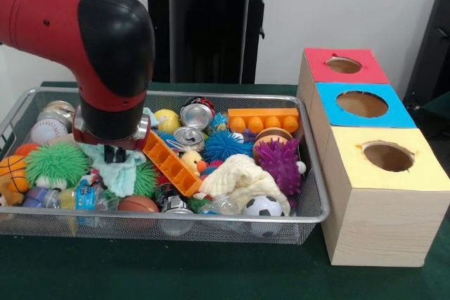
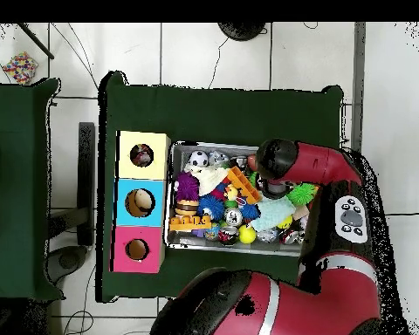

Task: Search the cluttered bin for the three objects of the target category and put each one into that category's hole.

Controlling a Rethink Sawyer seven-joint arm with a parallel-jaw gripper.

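The silver wire-mesh bin [image 1: 211,220] holds a heap of toys, and it also shows in the overhead view [image 2: 239,250]. My gripper [image 1: 114,152] is down inside the bin's left part, right on top of a pale mint cloth [image 1: 121,173]. The arm's wrist leaves the closed gripper fingers in sight. The mint cloth also shows in the overhead view [image 2: 274,212]. A cream knitted cloth [image 1: 242,179] lies at the bin's front right, beside a purple spiky ball [image 1: 279,163]. No white dotted cloth shows in the bin. The yellow-topped box [image 1: 415,177] stands nearest the camera, with its round hole [image 1: 388,156] on top.
The blue-topped box [image 1: 362,121] and the red-topped box [image 1: 316,68] stand behind the yellow one. The bin also holds an orange block [image 1: 171,163], cans [image 1: 197,112], small balls and green spiky balls [image 1: 56,161]. A small multicoloured thing [image 2: 21,65] lies off the table.
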